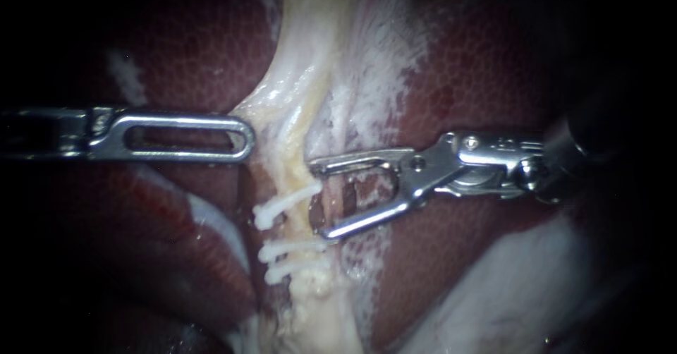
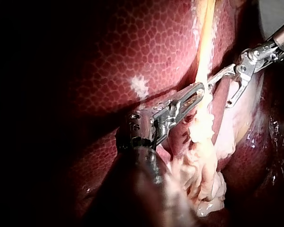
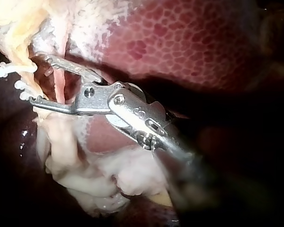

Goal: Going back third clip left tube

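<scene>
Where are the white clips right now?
In the endoscope view, three white clips sit across the pale tube at lower centre, beside the right instrument, whose jaws stand open.

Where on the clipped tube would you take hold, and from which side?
Probably the bare stretch of the tube just above the three clips, coming from the right. The tube runs crosswise to the right instrument, so its open jaws could close squarely across that stretch without touching the clips.

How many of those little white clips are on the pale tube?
3. They sit stacked on the tube: the upper clip beside the right instrument, the middle clip and lower clip close together below it. Others may hide behind tissue.
</scene>
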You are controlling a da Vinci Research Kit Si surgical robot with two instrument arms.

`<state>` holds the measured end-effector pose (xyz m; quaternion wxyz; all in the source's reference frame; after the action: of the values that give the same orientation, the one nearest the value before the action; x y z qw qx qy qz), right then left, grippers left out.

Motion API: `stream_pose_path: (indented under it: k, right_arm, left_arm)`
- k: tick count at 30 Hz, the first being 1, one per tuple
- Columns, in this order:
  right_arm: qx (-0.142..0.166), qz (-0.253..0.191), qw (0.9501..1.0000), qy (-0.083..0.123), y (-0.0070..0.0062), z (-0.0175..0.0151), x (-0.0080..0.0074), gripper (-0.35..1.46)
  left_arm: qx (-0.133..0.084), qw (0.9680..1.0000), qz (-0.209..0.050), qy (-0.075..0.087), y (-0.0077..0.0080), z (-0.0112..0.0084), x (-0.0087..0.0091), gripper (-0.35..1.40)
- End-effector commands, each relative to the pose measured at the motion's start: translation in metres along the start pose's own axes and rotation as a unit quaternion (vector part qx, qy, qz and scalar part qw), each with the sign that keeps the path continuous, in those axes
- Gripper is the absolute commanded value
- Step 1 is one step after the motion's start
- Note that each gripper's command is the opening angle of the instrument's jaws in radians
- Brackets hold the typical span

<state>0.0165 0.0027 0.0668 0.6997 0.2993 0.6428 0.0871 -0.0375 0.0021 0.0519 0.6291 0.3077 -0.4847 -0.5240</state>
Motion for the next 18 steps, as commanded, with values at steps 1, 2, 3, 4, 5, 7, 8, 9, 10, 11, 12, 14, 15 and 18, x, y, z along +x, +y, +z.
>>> stream_pose_path:
  k: [1, 2, 3, 4, 5, 7, 8, 9, 10, 11, 12, 14, 15, 18]
  right_arm:
    - [-0.001, -0.003, 1.0000, 0.000, -0.0001, -0.0004, 0.0000, 0.60]
    - [-0.001, -0.003, 1.0000, 0.000, -0.0004, -0.0007, -0.0001, 0.60]
    - [-0.002, -0.006, 1.0000, -0.001, -0.0007, -0.0011, -0.0001, 0.60]
    - [-0.004, -0.009, 1.0000, -0.001, -0.0010, -0.0014, -0.0001, 0.60]
    - [-0.006, -0.009, 0.9999, -0.002, -0.0013, -0.0017, -0.0001, 0.60]
    - [-0.010, -0.014, 0.9998, -0.003, -0.0019, -0.0023, -0.0001, 0.60]
    - [-0.013, -0.017, 0.9998, -0.003, -0.0022, -0.0027, 0.0000, 0.60]
    - [-0.016, -0.019, 0.9997, -0.004, -0.0023, -0.0031, 0.0002, 0.60]
    - [-0.018, -0.021, 0.9996, -0.004, -0.0024, -0.0033, 0.0004, 0.60]
    - [-0.021, -0.022, 0.9995, -0.005, -0.0025, -0.0037, 0.0006, 0.60]
    - [-0.024, -0.023, 0.9994, -0.005, -0.0026, -0.0042, 0.0009, 0.60]
    - [-0.027, -0.023, 0.9994, -0.005, -0.0027, -0.0051, 0.0015, 0.60]
    - [-0.029, -0.027, 0.9992, -0.006, -0.0028, -0.0058, 0.0019, 0.60]
    - [-0.035, -0.027, 0.9990, -0.007, -0.0031, -0.0074, 0.0030, 0.60]
  left_arm:
    - [0.000, 1.0000, 0.000, 0.000, 0.0000, 0.0000, 0.0000, -0.35]
    - [0.000, 1.0000, 0.000, 0.000, 0.0000, 0.0000, 0.0000, -0.35]
    - [0.000, 1.0000, 0.000, 0.000, 0.0000, 0.0000, 0.0000, -0.35]
    - [0.000, 1.0000, 0.000, 0.000, 0.0001, 0.0000, 0.0000, -0.35]
    - [0.000, 1.0000, 0.000, 0.000, 0.0001, 0.0000, 0.0000, -0.35]
    - [0.000, 1.0000, 0.000, 0.000, 0.0001, 0.0001, 0.0000, -0.35]
    - [0.000, 1.0000, 0.000, 0.000, 0.0001, 0.0000, 0.0000, -0.35]
    - [0.000, 1.0000, 0.000, 0.000, 0.0001, 0.0001, 0.0000, -0.35]
    - [0.000, 1.0000, 0.000, 0.000, 0.0001, 0.0001, 0.0001, -0.35]
    - [0.000, 1.0000, 0.000, 0.000, 0.0002, 0.0001, 0.0001, -0.35]
    - [0.000, 1.0000, 0.000, 0.000, 0.0002, 0.0001, 0.0001, -0.35]
    - [0.000, 1.0000, 0.001, 0.000, 0.0002, 0.0001, 0.0002, -0.35]
    - [0.000, 1.0000, 0.001, 0.000, 0.0002, 0.0001, 0.0002, -0.35]
    - [0.000, 1.0000, 0.001, 0.000, 0.0003, 0.0002, 0.0003, -0.35]
